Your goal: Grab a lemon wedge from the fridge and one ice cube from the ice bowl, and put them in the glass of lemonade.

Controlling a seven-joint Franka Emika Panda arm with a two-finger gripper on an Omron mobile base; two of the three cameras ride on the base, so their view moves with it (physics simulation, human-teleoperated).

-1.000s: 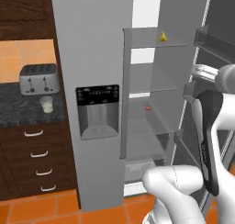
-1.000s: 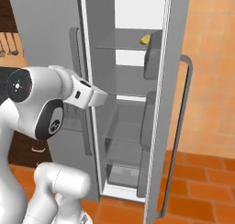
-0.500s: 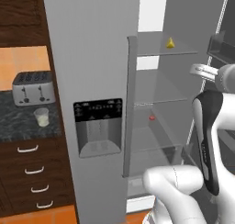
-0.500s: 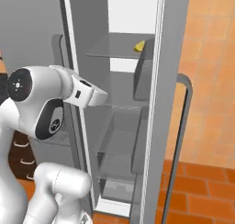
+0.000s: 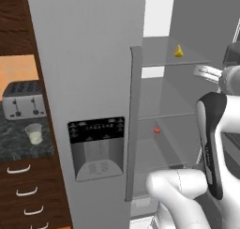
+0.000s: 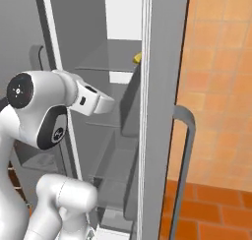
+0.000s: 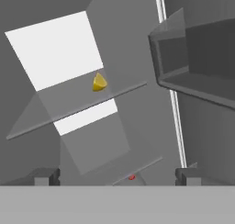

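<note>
Fingers [image 7: 46,176]: spread wide, nothing between them; two dark tips at the bottom of the hand view, aimed into the open fridge compartment.
Lemon wedge [image 7: 99,82]: small yellow piece on the upper glass shelf [image 7: 69,109], near its front edge, well apart from the tips and above their line.
Same wedge, base views: sitting on the top shelf [image 5: 178,51]; from the right, just a yellow sliver [image 6: 137,58] behind the edge of the open door.
Red object [image 7: 131,176]: tiny, on a lower shelf, close to the aim of the tips; not the target.
Door bin [image 7: 193,74]: grey tray on the inside of the open door, off to one side of the wedge in the hand view.
Fridge [image 5: 93,82]: right door swung open, left door with the black dispenser panel shut.
Glass of lemonade [image 5: 33,133]: on the dark worktop left of the fridge, in front of the toaster [image 5: 23,100]; well away from the hand.
Step in hand: likely the approach to the wedge, grasp not yet begun.
How to do it well: raise the aim until the wedge sits midway between the tips; enter above the shelf plane, not into its front edge; keep clear of the door bin; close only once the tips straddle the piece, gently, since so small a piece may skid on glass.
</note>
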